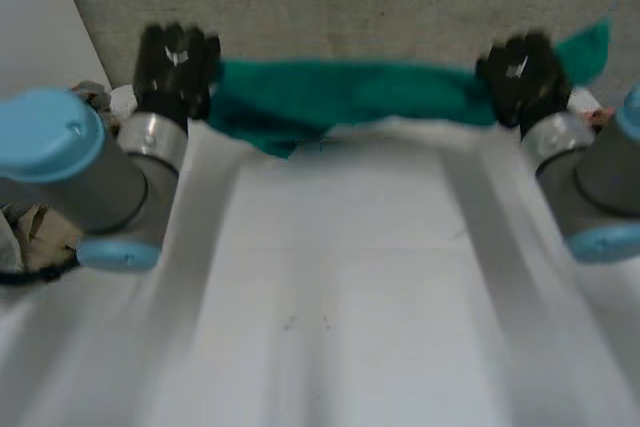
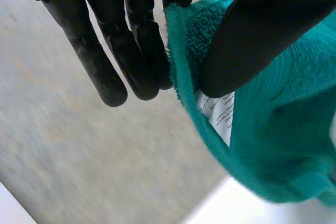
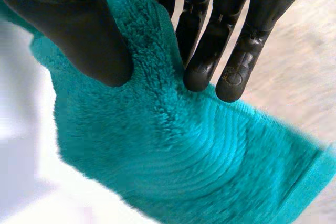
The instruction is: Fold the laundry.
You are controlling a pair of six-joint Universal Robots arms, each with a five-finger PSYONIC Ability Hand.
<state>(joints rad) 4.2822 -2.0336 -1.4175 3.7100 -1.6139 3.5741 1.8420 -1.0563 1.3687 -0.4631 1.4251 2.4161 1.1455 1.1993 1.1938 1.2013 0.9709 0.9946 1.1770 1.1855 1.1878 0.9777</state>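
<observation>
Your teal towel (image 1: 350,92) is held stretched crosswise at the far edge of the table (image 1: 340,277) — left hand (image 1: 177,67) pinching its left end, right hand (image 1: 522,75) its right — so neither is nearer.

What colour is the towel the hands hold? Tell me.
The towel is plain teal green, clearest in the right wrist view.

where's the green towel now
Head view: the green towel stretches along the far edge of the table, pinched near its ends by the left hand and right hand.
</observation>
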